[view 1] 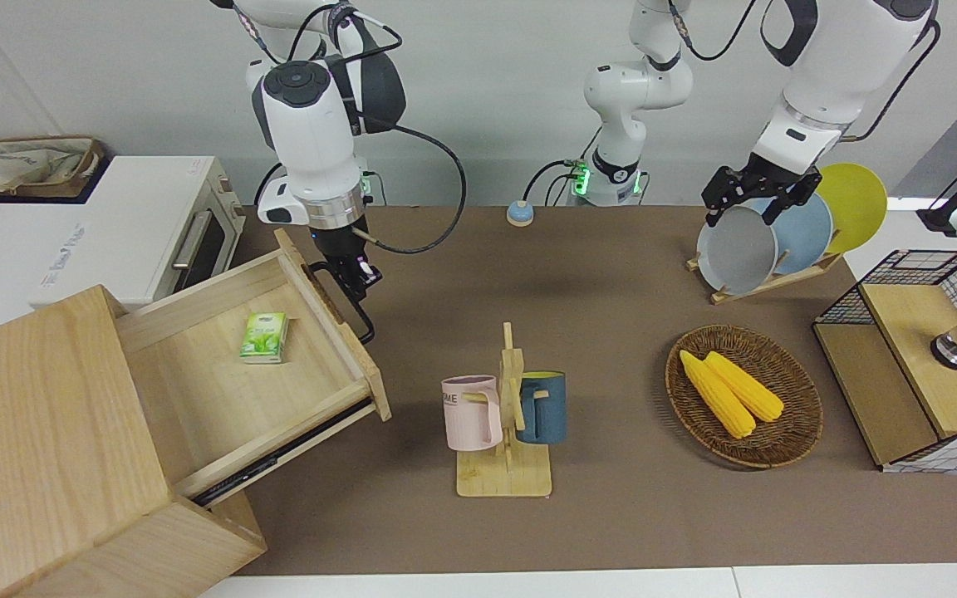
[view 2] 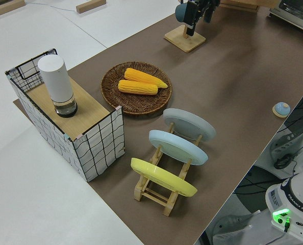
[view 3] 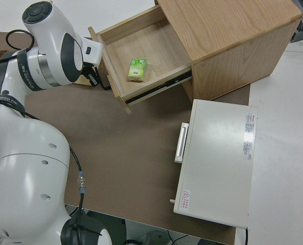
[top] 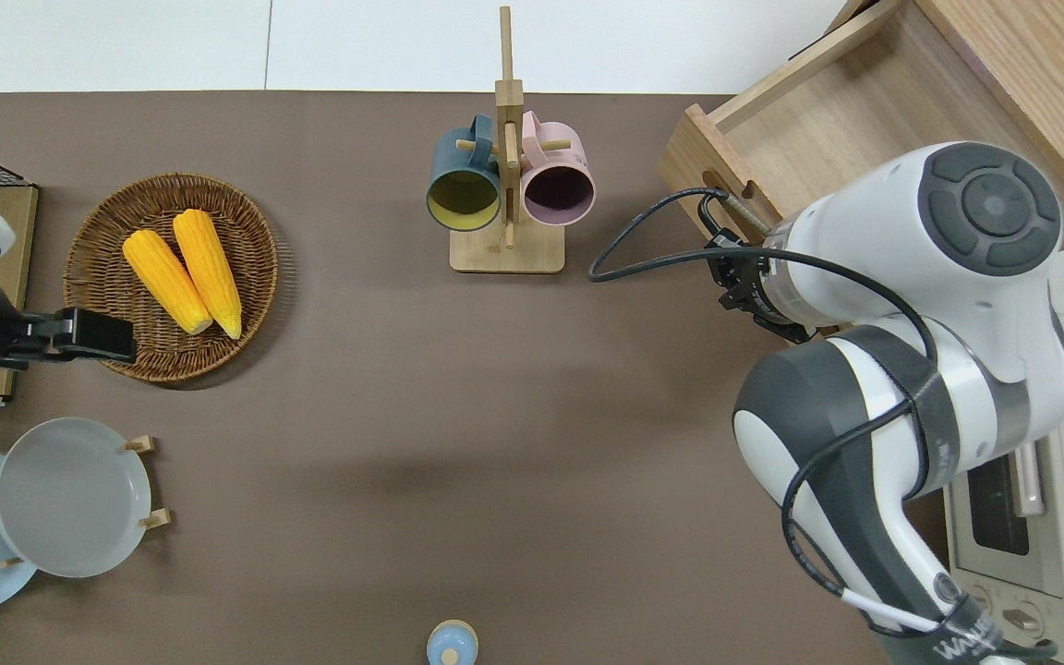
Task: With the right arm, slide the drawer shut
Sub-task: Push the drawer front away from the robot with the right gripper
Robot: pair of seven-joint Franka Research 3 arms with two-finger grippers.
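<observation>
The wide shallow pale-wood drawer stands pulled out of the big pale-wood box cabinet at the right arm's end of the table. A small green carton lies on the drawer floor, apart from all four walls. The black metal bar handle runs along the drawer's front panel, facing the open table.

The right arm's black two-finger gripper is at that handle, at the end nearer the robots. Its fingers are closed; whether they grip the bar cannot be told. The white jointed right arm covers much of the handle in the overhead view.

The brown table mat is bare in front of the drawer. The nearest object is the wooden mug stand with a pink mug and a dark blue mug, clear of the drawer's front corner. The white toaster oven sits just beside the cabinet, nearer the robots.

The left arm is parked.
</observation>
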